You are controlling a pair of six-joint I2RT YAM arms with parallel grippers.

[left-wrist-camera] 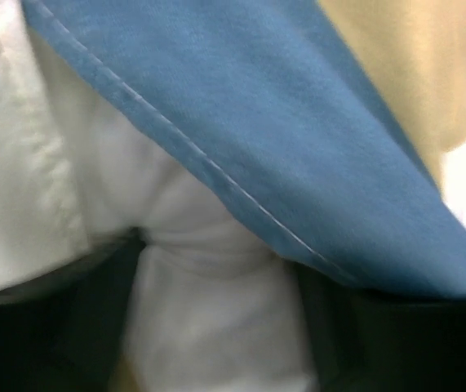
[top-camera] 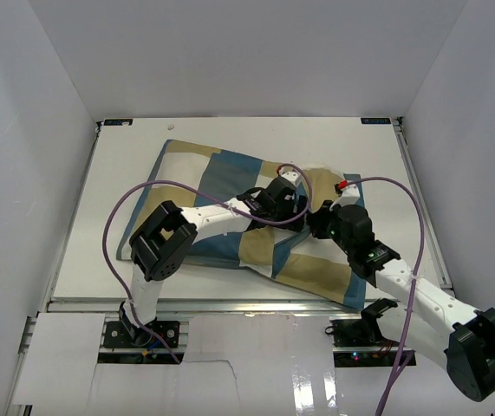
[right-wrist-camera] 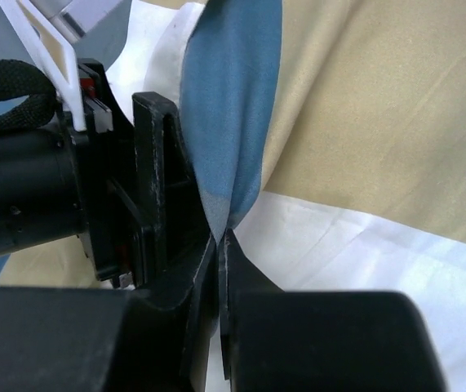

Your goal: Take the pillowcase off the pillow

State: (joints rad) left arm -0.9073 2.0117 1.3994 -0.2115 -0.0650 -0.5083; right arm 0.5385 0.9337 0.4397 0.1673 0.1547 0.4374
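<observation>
The checked pillowcase [top-camera: 221, 178] lies crumpled across the middle of the table [top-camera: 91, 251]. From above the pillow is hidden inside it. My left gripper [top-camera: 292, 204] is at the cover's right-hand opening. In the left wrist view its jaws [left-wrist-camera: 216, 261] stand wide apart, with the white pillow [left-wrist-camera: 216, 318] bulging between the dark fingers [left-wrist-camera: 53, 335]. The blue hem of the pillowcase [left-wrist-camera: 298, 122] is draped over it. My right gripper [top-camera: 315, 218] is just right of the left one, and it [right-wrist-camera: 220, 237] is shut on a blue fold of the pillowcase [right-wrist-camera: 233, 98].
White enclosure walls [top-camera: 30, 130] stand round the table on three sides. Purple cables [top-camera: 134, 195] loop over both arms. The left arm's black wrist [right-wrist-camera: 28, 188] sits close beside my right fingers. A metal rail [top-camera: 230, 305] runs along the table's near edge.
</observation>
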